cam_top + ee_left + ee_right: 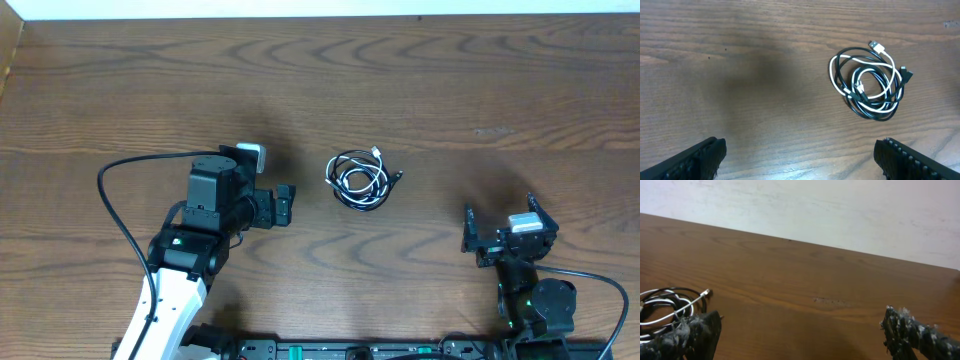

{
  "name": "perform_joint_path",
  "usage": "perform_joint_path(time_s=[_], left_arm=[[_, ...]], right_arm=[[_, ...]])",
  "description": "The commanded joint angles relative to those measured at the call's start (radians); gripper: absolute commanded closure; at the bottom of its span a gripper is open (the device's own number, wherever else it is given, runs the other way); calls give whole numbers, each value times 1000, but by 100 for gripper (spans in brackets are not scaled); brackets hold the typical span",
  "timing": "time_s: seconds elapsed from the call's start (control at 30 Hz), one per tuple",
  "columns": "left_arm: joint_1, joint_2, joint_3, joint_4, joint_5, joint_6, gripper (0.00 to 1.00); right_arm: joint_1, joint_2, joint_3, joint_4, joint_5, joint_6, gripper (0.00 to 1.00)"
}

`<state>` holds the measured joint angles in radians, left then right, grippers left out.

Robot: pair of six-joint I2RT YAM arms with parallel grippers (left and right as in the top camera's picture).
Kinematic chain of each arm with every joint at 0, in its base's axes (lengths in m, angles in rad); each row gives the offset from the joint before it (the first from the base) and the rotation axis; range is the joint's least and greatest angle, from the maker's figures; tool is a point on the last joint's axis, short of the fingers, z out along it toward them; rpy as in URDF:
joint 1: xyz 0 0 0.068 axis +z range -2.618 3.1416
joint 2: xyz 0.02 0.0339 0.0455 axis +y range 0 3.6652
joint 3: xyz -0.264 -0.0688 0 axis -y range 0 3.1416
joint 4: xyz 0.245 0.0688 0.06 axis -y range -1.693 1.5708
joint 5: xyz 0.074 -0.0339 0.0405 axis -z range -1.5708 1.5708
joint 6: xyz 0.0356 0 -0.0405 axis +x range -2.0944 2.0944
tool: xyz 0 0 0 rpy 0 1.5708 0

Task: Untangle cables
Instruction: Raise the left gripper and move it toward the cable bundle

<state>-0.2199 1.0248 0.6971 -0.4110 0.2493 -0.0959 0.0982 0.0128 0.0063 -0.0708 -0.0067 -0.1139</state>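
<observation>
White cable (832,76) and black cable (872,116) lay coiled together mid-desk (740,60), between arms, untouched. Left end effector (800,149) and right end effector (500,226) gaped wide, empty. Untangling apparently unstarted; all separating left.

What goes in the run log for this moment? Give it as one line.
untangling: not begun | cables: white and black, looped together on table, untouched | left pincer: open, empty | right pincer: open, empty

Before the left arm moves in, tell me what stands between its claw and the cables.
Nothing visible does: only wooden table lies between the open left claw and the tangled cables.
</observation>
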Motion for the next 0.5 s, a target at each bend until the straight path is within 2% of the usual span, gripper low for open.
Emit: perform_joint_path(time_s=[0.0, 0.47], left_arm=[[-4, -2, 16, 2, 5, 19, 0], [-4, -2, 16, -5, 4, 12, 0]], right_arm=[[-8, -2, -1, -5, 0, -7, 1], [-8, -2, -1, -5, 0, -7, 1]])
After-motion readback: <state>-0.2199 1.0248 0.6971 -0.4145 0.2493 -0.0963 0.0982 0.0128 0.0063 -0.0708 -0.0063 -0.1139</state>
